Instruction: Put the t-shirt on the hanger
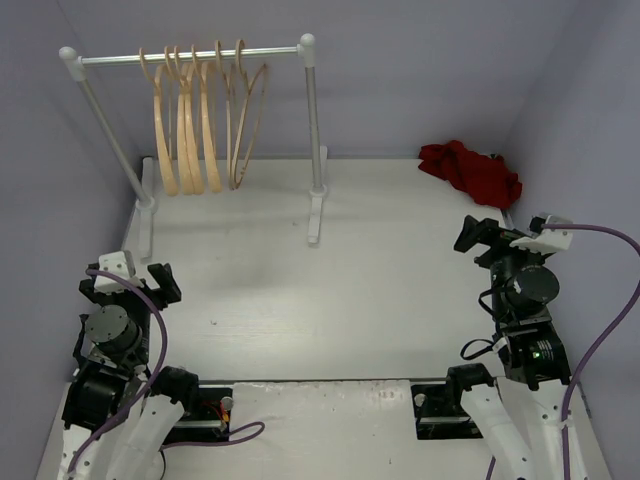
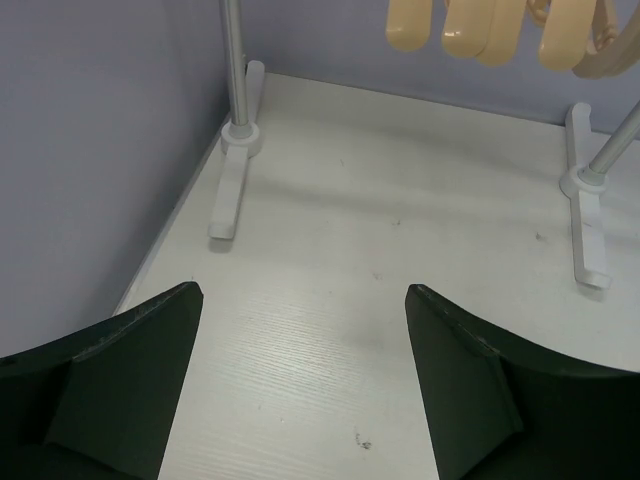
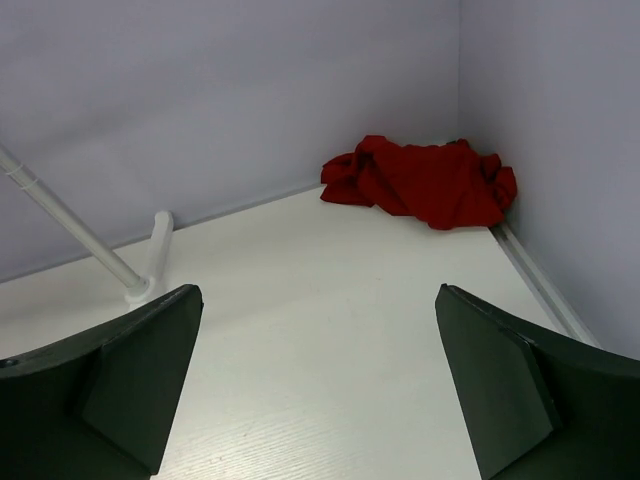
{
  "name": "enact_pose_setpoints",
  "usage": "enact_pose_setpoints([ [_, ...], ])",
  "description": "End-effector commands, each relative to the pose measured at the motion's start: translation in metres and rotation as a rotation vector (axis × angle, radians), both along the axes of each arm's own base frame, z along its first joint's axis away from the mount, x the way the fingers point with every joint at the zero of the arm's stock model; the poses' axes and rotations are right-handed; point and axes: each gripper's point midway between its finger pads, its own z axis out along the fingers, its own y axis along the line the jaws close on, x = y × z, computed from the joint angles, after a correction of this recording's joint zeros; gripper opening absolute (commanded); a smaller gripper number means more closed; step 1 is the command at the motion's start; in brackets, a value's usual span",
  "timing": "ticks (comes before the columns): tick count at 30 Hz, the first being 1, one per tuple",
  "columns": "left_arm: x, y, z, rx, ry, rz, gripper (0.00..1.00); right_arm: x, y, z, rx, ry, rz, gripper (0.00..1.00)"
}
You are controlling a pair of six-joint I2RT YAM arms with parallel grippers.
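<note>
T-shirt point(image 1: 470, 172) lay crumpled at far-right corner of table point(image 1: 380, 300), well apart from hangers point(image 1: 195, 120) on rail stand point(image 1: 312, 140), far left. L gripper point(image 2: 300, 295) & R gripper point(image 3: 318, 295): fingers released, grasping nothing.

White wood-grain desk point(image 1: 380, 300) enclosed by pale lavender walls point(image 1: 420, 70).
A white-and-metal rail stand point(image 1: 314, 120) stands at the far left under soft, even light.
</note>
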Motion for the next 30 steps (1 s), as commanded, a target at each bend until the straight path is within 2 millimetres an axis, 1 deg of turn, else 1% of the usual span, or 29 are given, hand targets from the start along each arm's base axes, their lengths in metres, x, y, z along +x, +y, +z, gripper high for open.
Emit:
enact_pose_setpoints([
  [1, 0.011, -0.004, 0.022, -0.032, -0.065, 0.002, 0.78, 0.01, -0.009, 0.013, 0.056, -0.057, -0.07, 1.0],
  [2, 0.013, -0.005, 0.021, -0.029, -0.054, -0.004, 0.78, 0.012, -0.008, 0.011, 0.059, -0.05, -0.068, 1.0],
  [3, 0.013, -0.008, 0.028, -0.031, -0.062, -0.023, 0.78, 0.017, -0.006, 0.007, 0.06, -0.032, -0.067, 1.0],
  [4, 0.015, -0.009, 0.027, -0.029, -0.054, -0.028, 0.78, 0.018, -0.006, 0.006, 0.061, -0.027, -0.067, 1.0],
  [5, 0.017, -0.013, 0.032, -0.031, -0.049, -0.045, 0.78, 0.024, -0.008, 0.001, 0.058, -0.005, -0.083, 1.0],
  [6, 0.017, -0.016, 0.042, -0.04, -0.059, -0.059, 0.78, 0.032, -0.009, -0.005, 0.055, 0.027, -0.102, 1.0],
  [8, 0.024, -0.021, 0.044, -0.041, -0.03, -0.077, 0.78, 0.043, -0.013, -0.011, 0.078, 0.056, -0.144, 1.0],
  [9, 0.027, -0.023, 0.046, -0.041, -0.016, -0.08, 0.79, 0.055, -0.015, -0.018, 0.07, 0.094, -0.169, 1.0],
  [10, 0.032, -0.024, 0.046, -0.038, 0.003, -0.081, 0.79, 0.073, -0.017, -0.031, 0.053, 0.154, -0.196, 1.0],
  [11, 0.037, -0.026, 0.043, -0.033, 0.026, -0.081, 0.79, 0.082, -0.016, -0.023, 0.059, 0.152, -0.208, 1.0],
  [12, 0.04, -0.027, 0.04, -0.032, 0.04, -0.081, 0.79, 0.098, -0.02, -0.036, 0.043, 0.205, -0.249, 1.0],
  [14, 0.046, -0.03, 0.031, -0.035, 0.068, -0.085, 0.79, 0.124, -0.027, -0.039, 0.018, 0.246, -0.312, 1.0],
  [15, 0.048, -0.031, 0.027, -0.04, 0.073, -0.087, 0.79, 0.142, -0.031, -0.057, -0.012, 0.304, -0.341, 1.0],
  [17, 0.05, -0.036, 0.014, -0.026, 0.095, -0.119, 0.79, 0.174, -0.039, -0.056, -0.062, 0.33, -0.358, 1.0],
  [18, 0.05, -0.037, 0.013, -0.011, 0.098, -0.129, 0.79, 0.194, -0.048, -0.08, -0.118, 0.405, -0.367, 1.0],
  [19, 0.05, -0.036, 0.01, -0.007, 0.104, -0.125, 0.79, 0.213, -0.06, -0.093, -0.147, 0.445, -0.375, 1.0],
  [20, 0.05, -0.036, 0.01, -0.006, 0.103, -0.123, 0.79, 0.229, -0.066, -0.105, -0.156, 0.472, -0.365, 0.99],
  [22, 0.049, -0.036, 0.009, -0.006, 0.102, -0.124, 0.79, 0.259, -0.073, -0.115, -0.159, 0.488, -0.336, 0.93],
  [23, 0.049, -0.036, 0.009, -0.006, 0.101, -0.127, 0.79, 0.267, -0.077, -0.137, -0.174, 0.535, -0.338, 0.92],
  [24, 0.049, -0.036, 0.008, -0.006, 0.103, -0.129, 0.79, 0.282, -0.093, -0.153, -0.189, 0.565, -0.353, 0.89],
  [26, 0.049, -0.037, 0.008, -0.007, 0.103, -0.131, 0.79, 0.301, -0.096, -0.167, -0.205, 0.585, -0.324, 0.81],
  [27, 0.049, -0.037, 0.007, -0.007, 0.103, -0.132, 0.79, 0.31, -0.098, -0.174, -0.219, 0.594, -0.318, 0.81],
  [28, 0.049, -0.037, 0.007, -0.006, 0.106, -0.131, 0.79, 0.317, -0.101, -0.191, -0.232, 0.621, -0.314, 0.8],
  [29, 0.049, -0.037, 0.007, -0.006, 0.107, -0.132, 0.79, 0.325, -0.103, -0.193, -0.24, 0.618, -0.315, 0.8],
  [30, 0.049, -0.037, 0.007, -0.006, 0.107, -0.132, 0.79, 0.327, -0.105, -0.202, -0.251, 0.634, -0.313, 0.8],
])
